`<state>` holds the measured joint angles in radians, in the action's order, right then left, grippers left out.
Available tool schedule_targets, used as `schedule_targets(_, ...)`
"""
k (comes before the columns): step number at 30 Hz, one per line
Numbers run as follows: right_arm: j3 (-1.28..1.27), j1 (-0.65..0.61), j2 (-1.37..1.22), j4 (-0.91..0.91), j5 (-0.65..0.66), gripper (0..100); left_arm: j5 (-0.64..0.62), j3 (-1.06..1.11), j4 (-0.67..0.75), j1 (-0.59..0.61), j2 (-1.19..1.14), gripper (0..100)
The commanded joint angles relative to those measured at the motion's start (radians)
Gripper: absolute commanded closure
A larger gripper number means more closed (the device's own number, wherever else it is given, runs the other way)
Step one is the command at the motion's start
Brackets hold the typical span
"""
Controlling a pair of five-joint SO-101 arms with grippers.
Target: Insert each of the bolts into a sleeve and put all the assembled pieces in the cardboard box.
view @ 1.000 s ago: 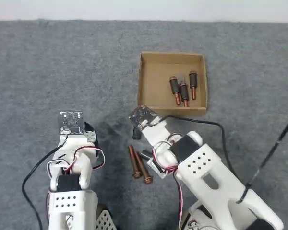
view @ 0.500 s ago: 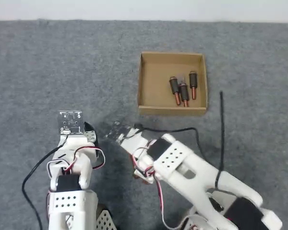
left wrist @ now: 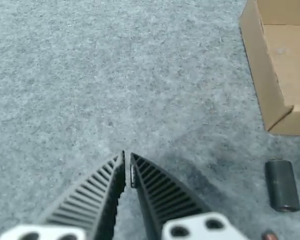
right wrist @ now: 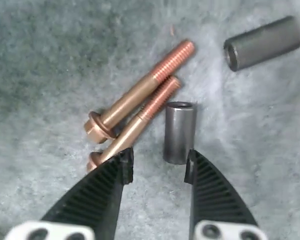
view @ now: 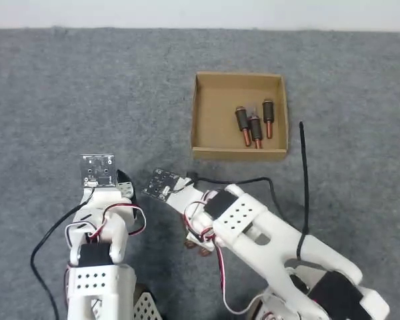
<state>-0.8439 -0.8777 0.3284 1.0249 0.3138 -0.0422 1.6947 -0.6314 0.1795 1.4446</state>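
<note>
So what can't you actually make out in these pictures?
High view: the right arm covers both sleeves and most of the loose bolts.
Left wrist view: the picture's edge cuts off the cardboard box, hiding its inside.
Right wrist view: a finger of the right gripper hides part of one bolt head.
High view: the assembled pieces are too small to judge bolt depth.

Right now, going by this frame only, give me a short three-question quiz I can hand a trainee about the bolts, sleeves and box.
1. How many assembled pieces lie in the cardboard box?
2. True or false: the left gripper is shut and empty.
3. The right gripper, open, hangs over: A) a sleeve beside two bolts; B) the box; C) an assembled piece.
Key: 1 three; 2 true; 3 A.
</note>
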Motion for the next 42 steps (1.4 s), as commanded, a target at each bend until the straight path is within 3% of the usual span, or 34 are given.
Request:
schedule_targets(1,0.008,0.045,0.001,-0.033,0.041,85.0,0.009,-0.008,-0.002,-0.005,0.029,98)
schedule_targets(21,-0.003,0.073,-0.185,-0.159,0.041,85.9,0.009,-0.008,-0.002,-0.005,0.029,98)
schedule_targets(26,0.017,0.079,-0.185,-0.157,0.041,99.5,0.009,-0.008,-0.002,-0.005,0.029,98)
schedule_targets(32,0.02,0.137,-0.183,-0.15,0.04,99.2,0.009,-0.008,-0.002,-0.005,0.029,98)
schedule_targets(42,0.012,0.263,0.076,0.001,0.028,99.2,0.009,-0.008,0.0,-0.003,0.029,98)
